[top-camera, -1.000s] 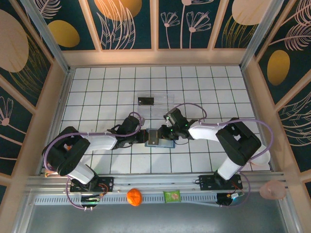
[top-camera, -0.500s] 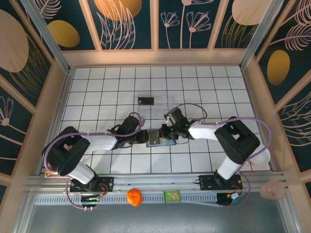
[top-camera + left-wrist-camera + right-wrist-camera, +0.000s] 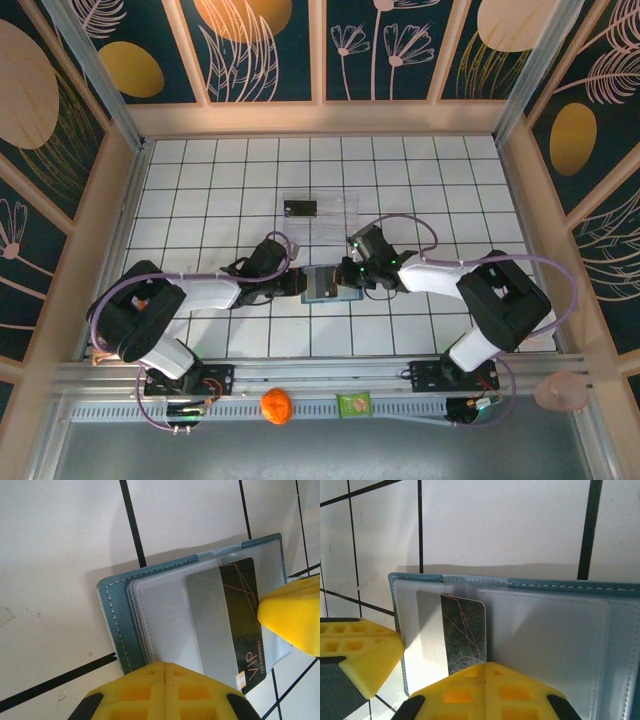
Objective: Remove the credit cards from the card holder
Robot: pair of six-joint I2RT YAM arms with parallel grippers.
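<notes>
card holder lies opened flat on the white tiled table, just below the middle of the top view, between the two grippers. left gripper reaches in from the left, its yellow fingers pressed together with no gap, their tips over the holder's edge at the bottom of the left wrist view. whether they pinch that edge or only press on it i cannot tell. black card marked "vip" sticks partway out of a translucent grey sleeve toward the right of that frame. right gripper comes from the right with its fingers also closed tight, tips meeting the card's exposed edge. a true pinch on it i cannot confirm. above the holder, apart from it, sits a clear tray with a dark card inside.
</notes>
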